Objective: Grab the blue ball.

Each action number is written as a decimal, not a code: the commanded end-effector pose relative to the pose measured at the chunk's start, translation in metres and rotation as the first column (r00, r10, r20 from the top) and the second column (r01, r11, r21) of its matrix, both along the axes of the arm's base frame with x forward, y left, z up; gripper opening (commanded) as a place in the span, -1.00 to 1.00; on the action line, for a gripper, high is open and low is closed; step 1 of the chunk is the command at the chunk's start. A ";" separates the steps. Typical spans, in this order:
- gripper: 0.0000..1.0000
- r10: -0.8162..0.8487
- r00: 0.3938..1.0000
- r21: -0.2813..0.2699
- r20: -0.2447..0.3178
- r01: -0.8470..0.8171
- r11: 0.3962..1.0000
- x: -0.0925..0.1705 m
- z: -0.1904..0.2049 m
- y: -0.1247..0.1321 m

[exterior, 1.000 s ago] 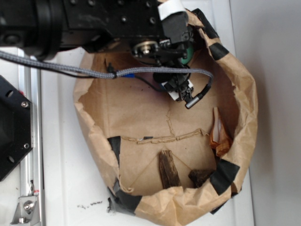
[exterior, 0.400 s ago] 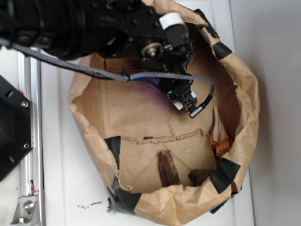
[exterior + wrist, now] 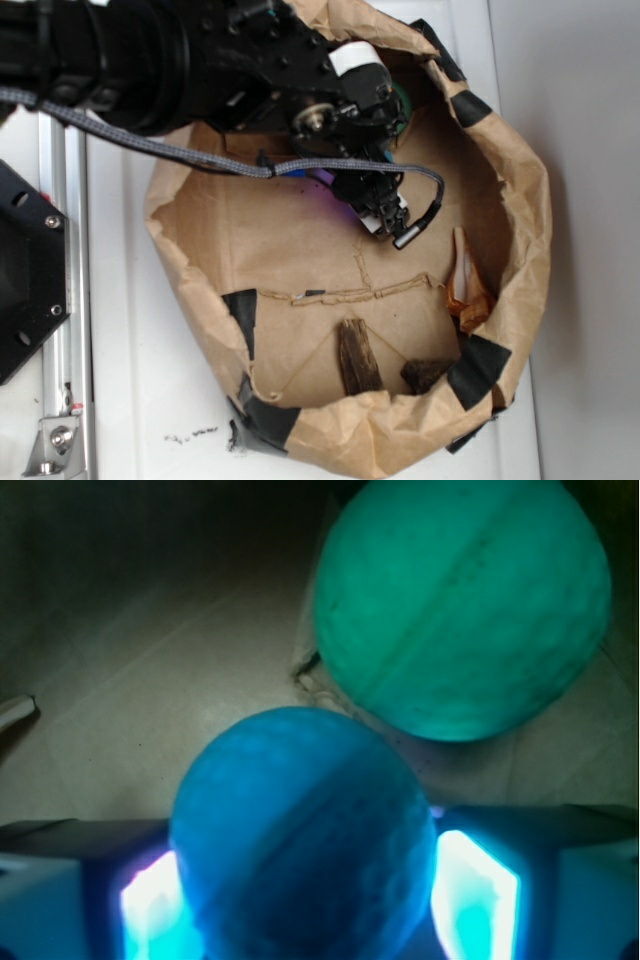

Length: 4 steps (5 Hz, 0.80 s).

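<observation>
A black robot arm [image 3: 190,60] reaches from the upper left into a crumpled brown paper bag [image 3: 520,190] patched with black tape, its gripper [image 3: 385,210] low over the bag's floor near the far wall. A grey braided cable [image 3: 150,140] trails across the arm, a sliver of blue [image 3: 305,172] shows under it and a green ball [image 3: 402,100] peeks out behind. Two dark bark-like pieces [image 3: 358,357] lie near the bag's front edge, with an orange scrap [image 3: 465,290] at the right wall.
</observation>
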State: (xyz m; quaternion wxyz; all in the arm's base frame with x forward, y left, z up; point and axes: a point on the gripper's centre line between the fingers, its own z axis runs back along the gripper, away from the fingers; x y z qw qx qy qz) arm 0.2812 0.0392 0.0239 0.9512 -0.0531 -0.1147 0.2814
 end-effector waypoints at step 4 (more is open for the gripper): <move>-1.00 -0.661 0.748 0.007 0.065 0.662 0.750 -0.024 0.147 -0.030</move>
